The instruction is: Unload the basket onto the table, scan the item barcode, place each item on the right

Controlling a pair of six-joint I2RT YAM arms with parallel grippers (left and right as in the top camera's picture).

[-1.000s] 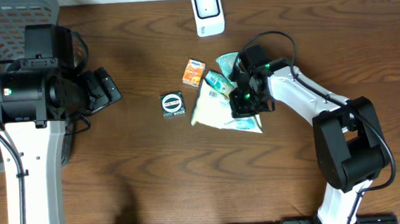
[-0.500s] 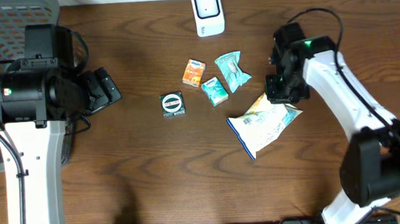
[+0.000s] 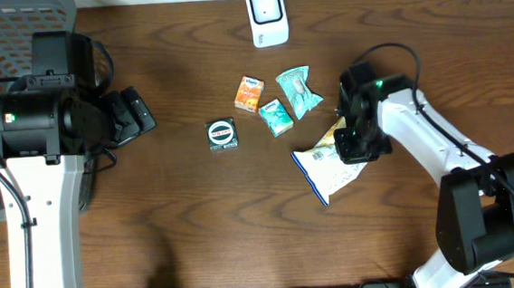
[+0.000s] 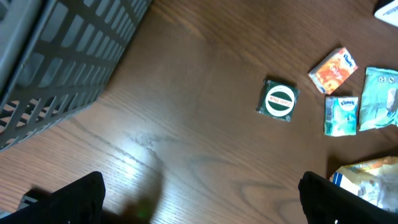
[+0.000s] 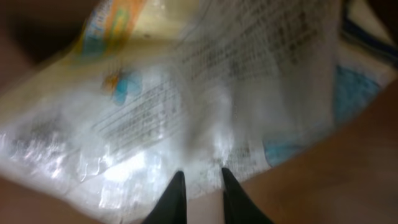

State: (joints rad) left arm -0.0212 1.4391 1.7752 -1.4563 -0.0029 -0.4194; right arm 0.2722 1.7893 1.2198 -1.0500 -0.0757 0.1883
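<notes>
Since the earlier frame, right gripper (image 5: 200, 186) has returned over the bag (image 3: 330, 171), jaws nearly together, grip unclear, probably to present its barcode to scanner (image 3: 267, 14); left gripper (image 4: 202, 190) stays released.

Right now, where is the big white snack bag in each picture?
Overhead: the snack bag lies right of the middle.
Left wrist: only a corner of it shows, at the bottom right edge.
Right wrist: it fills nearly the whole picture, blurry.
Landmark: the small teal pack sits up and left of the bag in the overhead and left wrist views; the right wrist view does not show it.
</notes>
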